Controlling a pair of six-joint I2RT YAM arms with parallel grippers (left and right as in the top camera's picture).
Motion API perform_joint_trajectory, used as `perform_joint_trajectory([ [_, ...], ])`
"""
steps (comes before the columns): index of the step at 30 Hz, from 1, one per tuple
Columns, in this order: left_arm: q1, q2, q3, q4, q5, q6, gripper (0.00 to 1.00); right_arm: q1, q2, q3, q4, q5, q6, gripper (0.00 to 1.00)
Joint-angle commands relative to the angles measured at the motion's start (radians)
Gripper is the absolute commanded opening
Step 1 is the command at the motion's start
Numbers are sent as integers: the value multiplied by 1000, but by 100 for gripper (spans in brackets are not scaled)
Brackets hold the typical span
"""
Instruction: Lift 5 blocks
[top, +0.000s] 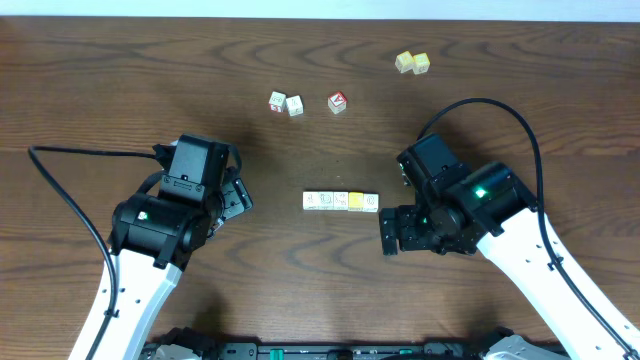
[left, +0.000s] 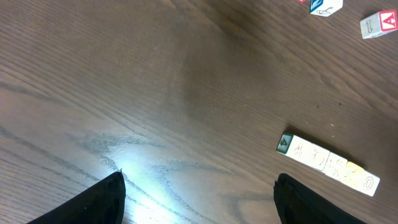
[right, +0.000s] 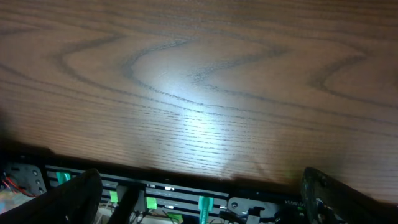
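Five cream-white blocks lie side by side in a straight row on the dark wooden table, the fourth from the left showing a yellow face. My left gripper stands open to the left of the row, a gap of bare table between them. The left wrist view shows the row of blocks off to the right, beyond my open left gripper. My right gripper is open just right of and in front of the row. In its wrist view the right gripper holds nothing and faces the table's front edge.
Two white printed cubes and a red-topped cube sit farther back. Two yellow-green cubes lie at the back right. A black rail with green parts runs below the table's front edge. Cables trail from both arms.
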Motion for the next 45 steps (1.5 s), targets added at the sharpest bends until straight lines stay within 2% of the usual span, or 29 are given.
perform_joint_trajectory([
  [1, 6, 0, 18, -6, -17, 5, 77, 8, 0, -4, -1, 0, 19, 99],
  [12, 6, 0, 18, -6, -17, 5, 77, 8, 0, -5, 26, 18, -48, 99],
  [18, 6, 0, 18, -6, -17, 5, 77, 8, -22, -33, 195, 13, -217, 99],
  [23, 6, 0, 18, -6, -17, 5, 77, -29, -102, -124, 352, 6, -328, 99],
  [30, 6, 0, 18, -6, -17, 5, 77, -225, -335, -378, 684, -172, -435, 99],
  [36, 6, 0, 18, -6, -17, 5, 77, -399, -624, -634, 904, -263, -439, 99],
  [41, 6, 0, 18, -6, -17, 6, 77, -441, -909, -842, 1057, -262, -465, 99],
  [45, 6, 0, 18, -6, -17, 5, 77, -449, -1072, -967, 1156, -244, -483, 99],
])
